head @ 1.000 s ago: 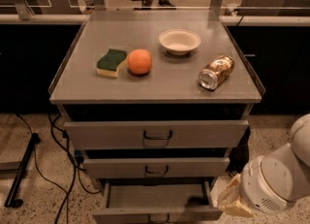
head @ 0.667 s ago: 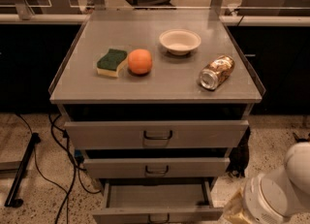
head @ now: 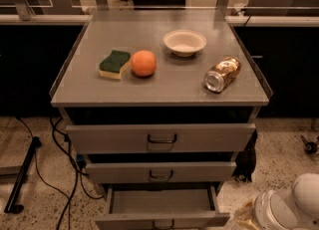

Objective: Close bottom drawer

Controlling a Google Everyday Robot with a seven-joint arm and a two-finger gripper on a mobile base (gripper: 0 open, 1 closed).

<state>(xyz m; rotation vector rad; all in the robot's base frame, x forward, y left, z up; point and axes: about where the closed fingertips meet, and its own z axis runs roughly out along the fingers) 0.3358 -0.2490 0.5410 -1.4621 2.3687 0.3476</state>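
Observation:
The bottom drawer (head: 162,219) is the lowest of three grey cabinet drawers. It is pulled out, and its empty inside (head: 162,201) shows. Its flat front sits at the lower edge of the camera view, with the handle partly cut off. My white arm (head: 289,206) is in the lower right corner. The gripper (head: 245,215) shows only as a yellowish part at the arm's left end. It is just right of the drawer's front right corner, and I cannot tell whether it touches the drawer.
On the cabinet top lie a green-yellow sponge (head: 114,63), an orange (head: 143,62), a white bowl (head: 184,42) and a tipped can (head: 222,73). The top drawer (head: 162,138) and middle drawer (head: 160,172) stick out slightly. Cables (head: 65,174) and a black stand leg (head: 22,179) are on the floor at left.
My arm has dropped lower and further right toward the frame's corner. The bottom drawer is still pulled out about as far as before.

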